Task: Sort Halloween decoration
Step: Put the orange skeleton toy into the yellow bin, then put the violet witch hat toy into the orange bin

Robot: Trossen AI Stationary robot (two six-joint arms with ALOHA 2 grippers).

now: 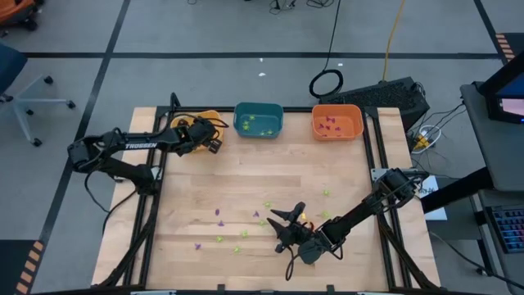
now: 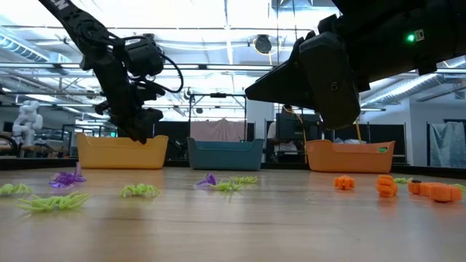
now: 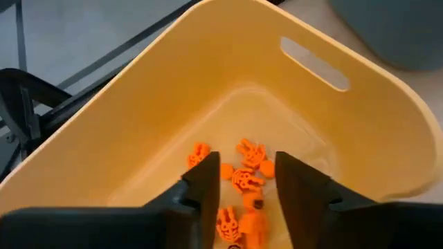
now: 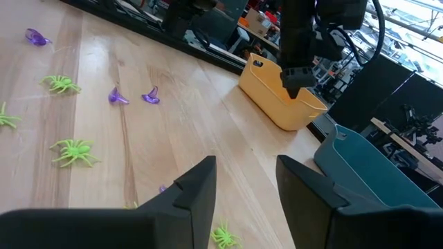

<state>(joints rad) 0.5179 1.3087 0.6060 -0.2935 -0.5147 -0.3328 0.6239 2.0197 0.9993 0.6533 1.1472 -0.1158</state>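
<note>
The trinkets [image 1: 246, 225] lie in two groups: loose pieces scattered over the near half of the table [image 1: 246, 176], and sorted pieces resting in three bins along the far edge. Note that orange pieces [image 3: 243, 176] sit in the yellow bin [image 3: 325, 131], light-green ones in the teal bin [image 1: 259, 120], and purple ones in the orange bin [image 1: 337, 122]; the sorting evidently goes by colour, one colour per bin. On the table you see green spiders [image 4: 75, 151], purple pieces [image 4: 118, 97] and a few orange ones [image 2: 386, 186], some of them close together. The pieces share no common heading, and each is too small for you to read a long axis; the spiders lie flat with legs splayed. The left gripper [image 3: 242, 181] hangs inside the yellow bin, directly over the orange pile, with its fingers apart and nothing between them; judge this as a release position, chosen so a dropped piece lands among its own colour. The right gripper [image 4: 243, 183] hovers low over the near-centre of the table, close beside the loose orange pieces, with its fingers parted and empty; treat this as a stance for the next pick. Expect each pick to need fine alignment, since every piece is far smaller than the gripper.
</note>
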